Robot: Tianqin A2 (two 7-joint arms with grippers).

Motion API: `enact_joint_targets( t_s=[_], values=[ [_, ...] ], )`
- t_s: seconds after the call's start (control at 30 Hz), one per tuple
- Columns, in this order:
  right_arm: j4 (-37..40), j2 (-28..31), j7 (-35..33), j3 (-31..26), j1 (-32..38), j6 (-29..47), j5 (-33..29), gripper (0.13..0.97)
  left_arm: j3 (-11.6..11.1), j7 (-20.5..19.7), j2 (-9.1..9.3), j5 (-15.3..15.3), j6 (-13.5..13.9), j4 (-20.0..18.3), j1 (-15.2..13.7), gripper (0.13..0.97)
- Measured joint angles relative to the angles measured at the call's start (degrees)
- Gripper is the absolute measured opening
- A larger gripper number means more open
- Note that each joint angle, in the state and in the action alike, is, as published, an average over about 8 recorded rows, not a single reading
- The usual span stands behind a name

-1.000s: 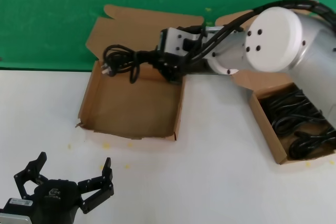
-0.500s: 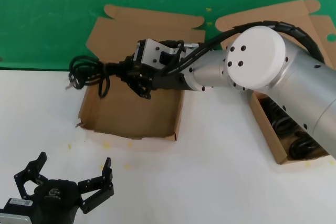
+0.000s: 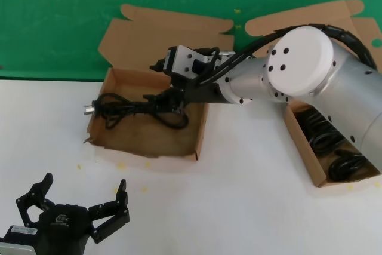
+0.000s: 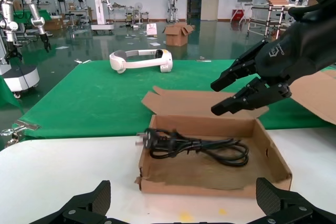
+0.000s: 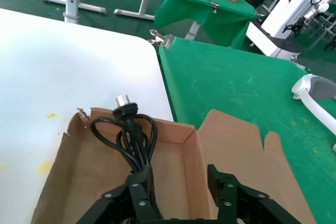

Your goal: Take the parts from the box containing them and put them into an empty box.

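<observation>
One of the parts, a black coiled power cord (image 3: 137,107), lies inside the empty box (image 3: 143,150), the torn-fronted one, with its plug at the box's left wall. My right gripper (image 3: 164,82) hangs open just above the cord's right end; in the right wrist view the cord (image 5: 128,135) runs up to one finger. The left wrist view shows the same cord (image 4: 199,145) in the box (image 4: 210,187) under the right gripper (image 4: 213,99). The box containing them (image 3: 301,141) sits at the right, with more cords (image 3: 334,141) half hidden by the arm. My left gripper (image 3: 83,183) is parked open near the table's front left.
Both boxes have their lids (image 3: 173,28) folded back onto the green cloth (image 3: 59,22) behind the white table (image 3: 239,195). My right arm's large elbow (image 3: 304,64) overhangs the right box. Small yellow marks dot the table.
My right gripper carried the cord leftward over the torn box, came down and opened. The cord has dropped from the jaws and now lies in the box. The left arm has not moved.
</observation>
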State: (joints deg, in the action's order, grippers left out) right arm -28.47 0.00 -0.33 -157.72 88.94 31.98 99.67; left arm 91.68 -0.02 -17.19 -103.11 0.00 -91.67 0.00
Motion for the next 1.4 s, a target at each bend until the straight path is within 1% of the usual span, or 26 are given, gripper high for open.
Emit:
enact_joint_targets(
  t_s=[0.1, 0.13, 0.33, 0.4, 0.43, 0.67, 0.7, 0.73, 0.83, 1.0, 1.13, 1.23, 1.33, 1.4],
  values=[
    [0.61, 0.00, -0.35, 0.00, 0.15, 0.60, 0.46, 0.371, 0.00, 0.00, 0.00, 0.00, 0.00, 0.00, 0.00, 0.966],
    [0.75, 0.00, -0.43, 0.00, 0.18, 0.76, 0.57, 0.371, 0.00, 0.00, 0.00, 0.00, 0.00, 0.00, 0.00, 0.966],
    [0.28, 0.60, 0.17, 0.51, 0.06, 1.43, -0.15, 0.504, 0.00, 0.00, 0.00, 0.00, 0.00, 0.00, 0.00, 0.966],
    [-0.82, 1.35, 1.17, 0.90, -0.16, 1.57, -1.08, 0.548, 0.00, 0.00, 0.00, 0.00, 0.00, 0.00, 0.00, 0.966],
    [-1.57, 1.85, 1.82, 1.14, -0.31, 1.62, -1.66, 0.548, 0.00, 0.00, 0.00, 0.00, 0.00, 0.00, 0.00, 0.966],
    [-8.93, 7.84, 6.12, 4.47, -2.66, 2.23, -4.83, 0.723, 0.00, 0.00, 0.00, 0.00, 0.00, 0.00, 0.00, 0.966],
    [-10.15, 9.01, 6.52, 5.39, -3.31, 2.41, -5.10, 0.748, 0.00, 0.00, 0.00, 0.00, 0.00, 0.00, 0.00, 0.966],
    [-11.37, 10.22, 6.88, 6.42, -4.03, 2.60, -5.36, 0.748, 0.00, 0.00, 0.00, 0.00, 0.00, 0.00, 0.00, 0.966],
    [-15.08, 13.92, 7.89, 9.93, -6.63, 3.00, -6.08, 0.799, 0.00, 0.00, 0.00, 0.00, 0.00, 0.00, 0.00, 0.966],
    [-22.63, 21.49, 8.75, 17.47, -13.06, 2.68, -5.62, 0.885, 0.00, 0.00, 0.00, 0.00, 0.00, 0.00, 0.00, 0.966],
    [-30.79, 29.67, 8.26, 24.73, -21.00, 0.67, -1.54, 0.885, 0.00, 0.00, 0.00, 0.00, 0.00, 0.00, 0.00, 0.966],
    [-37.35, 36.23, 7.92, 28.95, -27.55, -2.67, 3.03, 0.911, 0.00, 0.00, 0.00, 0.00, 0.00, 0.00, 0.00, 0.966],
    [-42.29, 41.15, 7.85, 30.74, -32.48, -6.56, 7.01, 0.938, 0.00, 0.00, 0.00, 0.00, 0.00, 0.00, 0.00, 0.966],
    [-44.17, 43.03, 7.80, 31.07, -34.35, -8.36, 8.65, 0.955, 0.00, 0.00, 0.00, 0.00, 0.00, 0.00, 0.00, 0.966]
  ],
)
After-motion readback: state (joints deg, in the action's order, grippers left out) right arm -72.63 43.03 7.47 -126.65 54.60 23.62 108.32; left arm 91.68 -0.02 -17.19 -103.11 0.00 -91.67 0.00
